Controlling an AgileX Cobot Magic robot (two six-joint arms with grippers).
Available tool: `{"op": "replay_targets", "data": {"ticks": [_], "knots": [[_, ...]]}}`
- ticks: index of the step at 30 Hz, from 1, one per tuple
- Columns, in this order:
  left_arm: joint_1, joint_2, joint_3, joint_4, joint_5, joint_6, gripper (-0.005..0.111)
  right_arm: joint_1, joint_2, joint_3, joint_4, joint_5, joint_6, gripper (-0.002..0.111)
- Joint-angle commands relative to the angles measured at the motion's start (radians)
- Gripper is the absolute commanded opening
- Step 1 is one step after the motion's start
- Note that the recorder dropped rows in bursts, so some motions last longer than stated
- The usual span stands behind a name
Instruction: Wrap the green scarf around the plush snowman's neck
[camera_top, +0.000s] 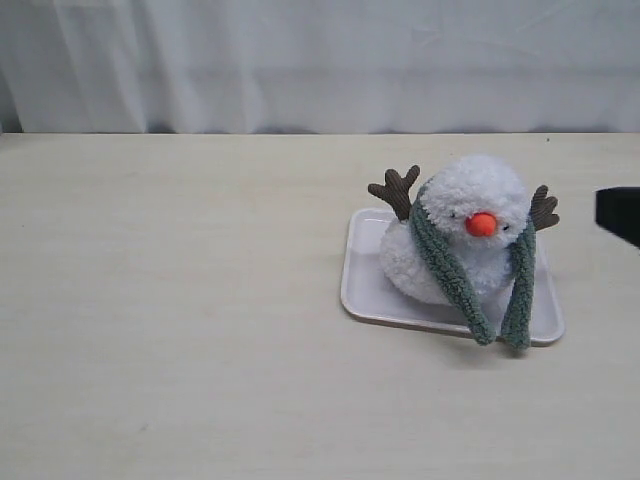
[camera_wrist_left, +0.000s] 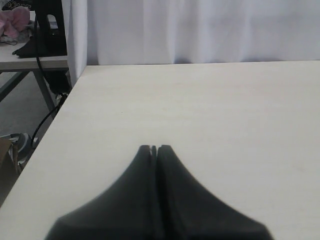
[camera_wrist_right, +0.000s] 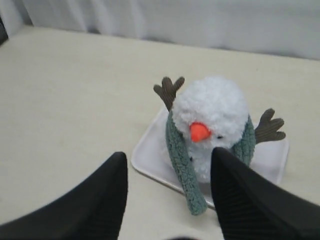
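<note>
Cream tabletop (camera_top: 200, 350), white curtain (camera_top: 300, 60) behind. plush snowman (camera_top: 470, 215) sits upright on a white tray (camera_top: 365, 290), right of centre in the exterior view, carrot nose toward that camera. green scarf (camera_top: 445, 265) passes behind its neck and both tails hang down the front: one slants inward, the other runs near vertical, tips over the tray's near rim. right fingers (camera_wrist_right: 107, 190) are about half open, empty, aimed at the snowman's face, short of it. left fingers (camera_wrist_left: 145, 170) are pressed together, holding nothing, over bare tabletop.
</note>
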Motion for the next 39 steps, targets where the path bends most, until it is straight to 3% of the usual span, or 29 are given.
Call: {"op": "replay_targets", "data": {"ticks": [1,18,39], "knots": [[-0.009,-0.002,0.002,-0.005,-0.012,-0.004,0.0,-0.003,-0.134,-0.003,0.011,-0.008,-0.006,0.049],[-0.009,-0.002,0.002,-0.005,-0.012,-0.004,0.0,-0.003,-0.441,-0.003,0.041,-0.001,-0.003,0.049],[-0.009,-0.002,0.002,-0.005,-0.012,-0.004,0.0,-0.003,-0.525,-0.001,0.041,-0.001,-0.003,0.049]]}}
